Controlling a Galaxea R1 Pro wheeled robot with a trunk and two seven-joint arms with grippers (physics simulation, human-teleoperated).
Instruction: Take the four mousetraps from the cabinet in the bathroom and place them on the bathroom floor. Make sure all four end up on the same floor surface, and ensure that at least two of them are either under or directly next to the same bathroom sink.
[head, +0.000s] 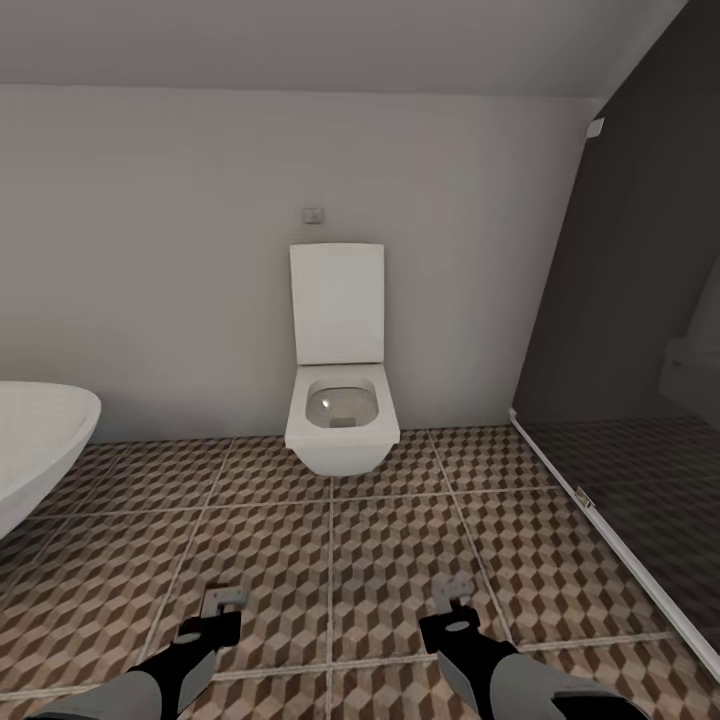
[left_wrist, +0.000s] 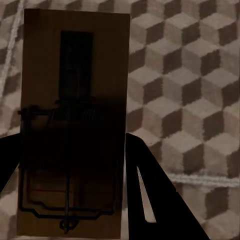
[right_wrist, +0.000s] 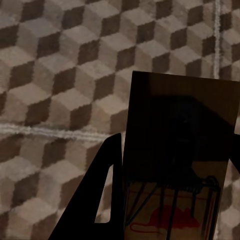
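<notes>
Two mousetraps held, one per arm, over the open bathroom floor (head: 330, 560).

The left gripper (head: 222, 606) has its fingers (left_wrist: 155, 200) clenched on a mousetrap (left_wrist: 72, 125), a brown board with a wire frame, seen close in the left wrist view above the cube-pattern tiles. The right gripper (head: 452, 598) grips a second mousetrap (right_wrist: 175, 165) with a red mark near its lower end, one dark finger (right_wrist: 95, 205) beside the board's edge. In the head view both arms hang low over the tiles, well apart. Ahead stands one white toilet (head: 340, 400) with its lid raised against the pale wall (head: 150, 260). One white bathtub rim (head: 40, 440) bounds the left side; one grey glass panel (head: 620, 330) with a white bottom rail bounds the right. Bare tiles lie open between them.
</notes>
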